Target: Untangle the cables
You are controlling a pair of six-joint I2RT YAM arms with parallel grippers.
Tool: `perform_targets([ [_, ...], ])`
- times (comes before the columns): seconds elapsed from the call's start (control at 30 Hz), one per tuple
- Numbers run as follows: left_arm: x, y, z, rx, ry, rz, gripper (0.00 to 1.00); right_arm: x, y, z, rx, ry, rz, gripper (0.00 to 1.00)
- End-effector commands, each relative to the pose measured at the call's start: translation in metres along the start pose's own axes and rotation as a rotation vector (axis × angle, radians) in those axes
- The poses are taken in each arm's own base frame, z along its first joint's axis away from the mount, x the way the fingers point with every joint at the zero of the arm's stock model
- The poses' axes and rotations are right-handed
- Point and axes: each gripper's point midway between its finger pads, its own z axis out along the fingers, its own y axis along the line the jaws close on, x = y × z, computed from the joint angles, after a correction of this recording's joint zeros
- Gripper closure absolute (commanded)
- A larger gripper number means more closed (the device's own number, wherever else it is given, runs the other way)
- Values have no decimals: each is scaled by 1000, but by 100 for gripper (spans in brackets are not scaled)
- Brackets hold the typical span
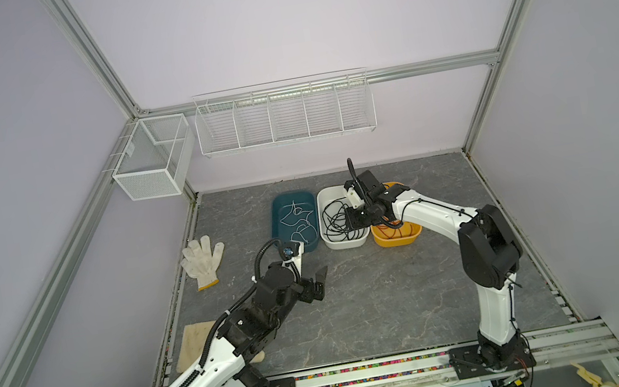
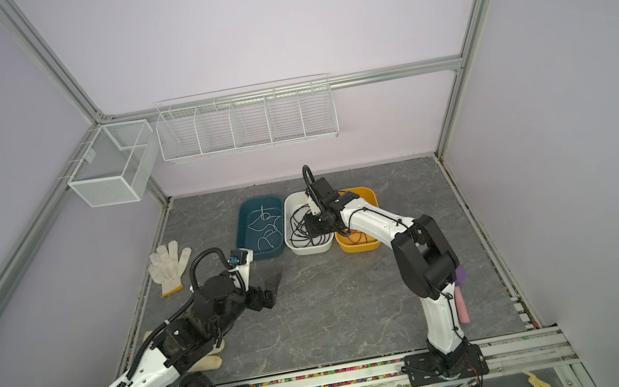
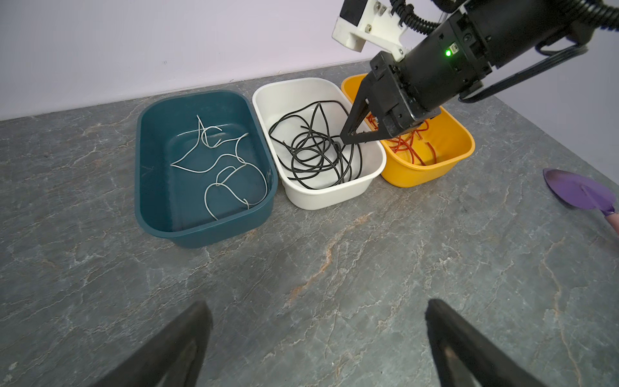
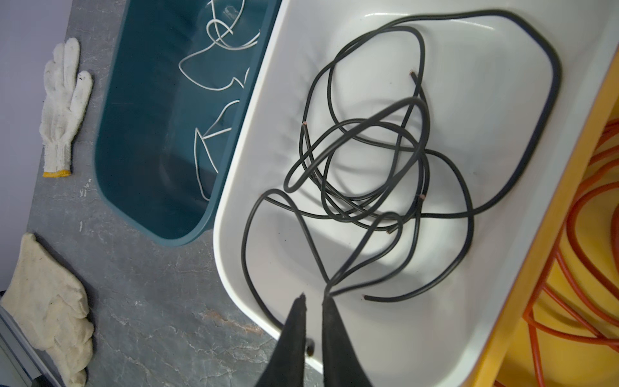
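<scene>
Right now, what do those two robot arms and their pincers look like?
The left arm and right arm have smooth white shells between chunky black joints. Ribbed black hoses run along them. The left gripper and right gripper are black, each with two tapering pointed fingers. A white bracket sits by the right wrist, where a green light glows.

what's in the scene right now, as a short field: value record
teal rectangular plastic tub: thin white cables, loosely spread
white rectangular plastic tub: tangled thin black cables
yellow rectangular plastic tub: thin red-orange cables
right gripper: over the white tub, fingers slightly apart, a black strand at one fingertip
left gripper: fingers wide apart, empty, above the grey marbled tabletop
off to the side: white knit glove on the tabletop
</scene>
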Motion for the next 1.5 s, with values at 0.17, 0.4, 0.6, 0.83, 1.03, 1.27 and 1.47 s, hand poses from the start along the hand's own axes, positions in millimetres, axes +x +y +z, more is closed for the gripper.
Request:
perform_targets([
  [0.17, -12, -28, -1, 150, -33, 119, 1, -12, 9, -33, -10, -43, -31, 66],
  [0.4, -26, -39, 4, 194, -68, 148, 1, -17, 16, -89, -11, -143, -66, 40],
  [0.6, -39, -53, 16, 244, -100, 173, 1, -15, 14, -143, 12, -244, -76, 20],
  [0.83, -54, -62, 31, 255, -120, 176, 1, 2, 10, -181, 9, -293, -72, 12],
  [1.03, -58, -44, 24, 165, -138, 142, 1, 55, 22, -145, -148, -137, 26, 16],
  [1.27, -35, -17, 15, 54, -98, 81, 1, 84, 35, -100, -237, -86, 153, 20],
  [1.47, -22, -13, 19, 33, -28, -43, 1, 76, 33, -62, -246, -58, 259, 30],
])
